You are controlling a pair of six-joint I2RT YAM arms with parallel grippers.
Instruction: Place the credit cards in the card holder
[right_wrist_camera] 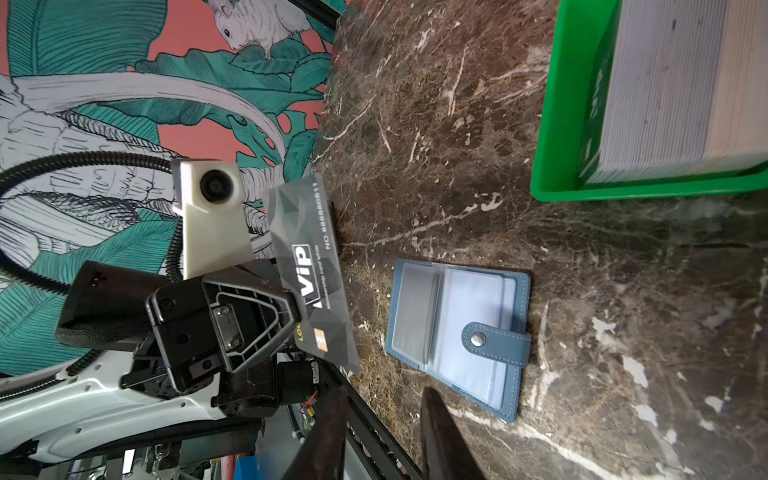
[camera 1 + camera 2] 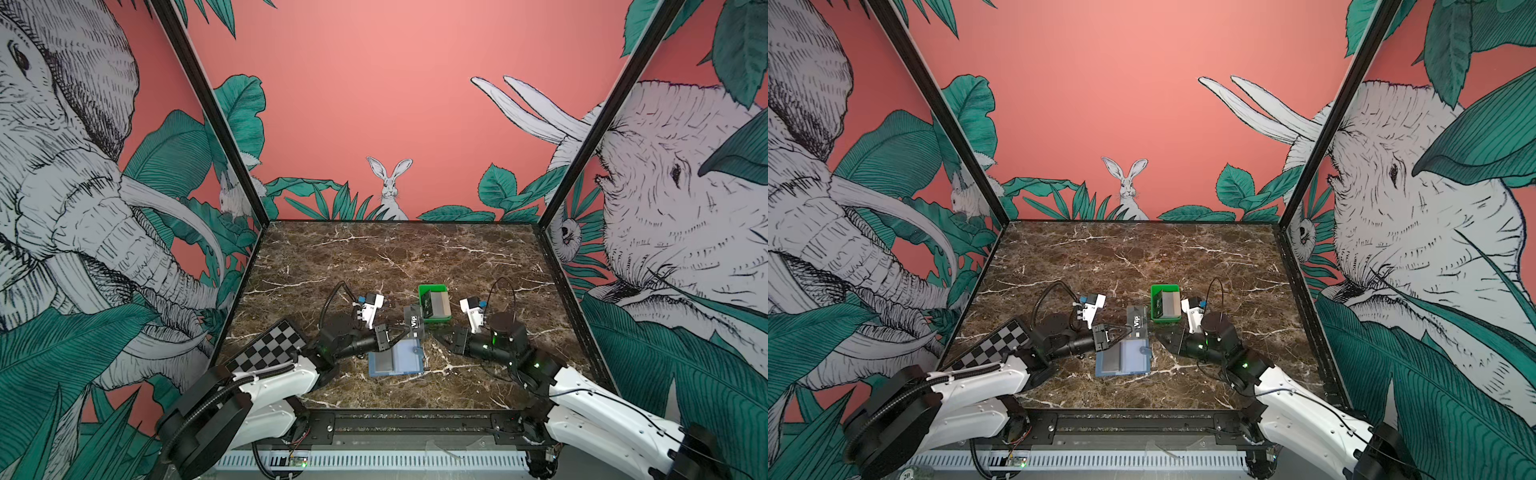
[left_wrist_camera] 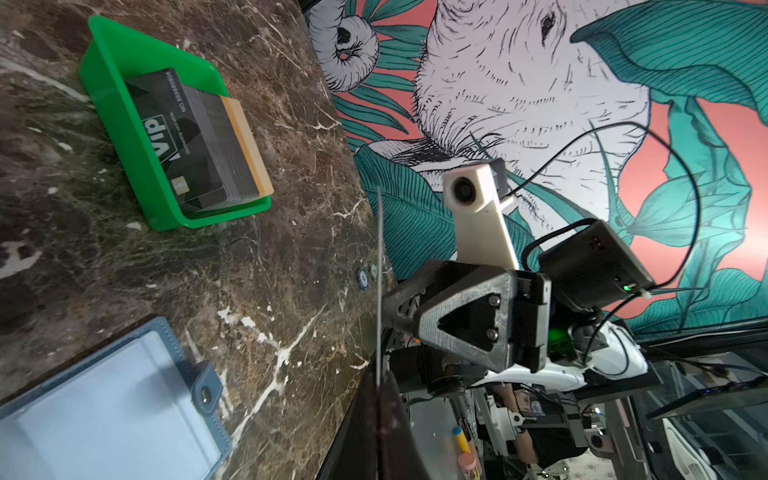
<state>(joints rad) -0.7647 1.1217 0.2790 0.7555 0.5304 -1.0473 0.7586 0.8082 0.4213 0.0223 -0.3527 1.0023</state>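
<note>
Seemingly level — card [image 1: 311, 266] in left gripper [image 1: 293, 309]

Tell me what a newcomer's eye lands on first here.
A black VIP card stands out, pinched in the left gripper near the middle of the table, right by the open blue card holder lying flat. Behind it, a bright green tray holds a thick stack of cards. The right gripper sits beside the held card, fingers apart and empty.
</note>
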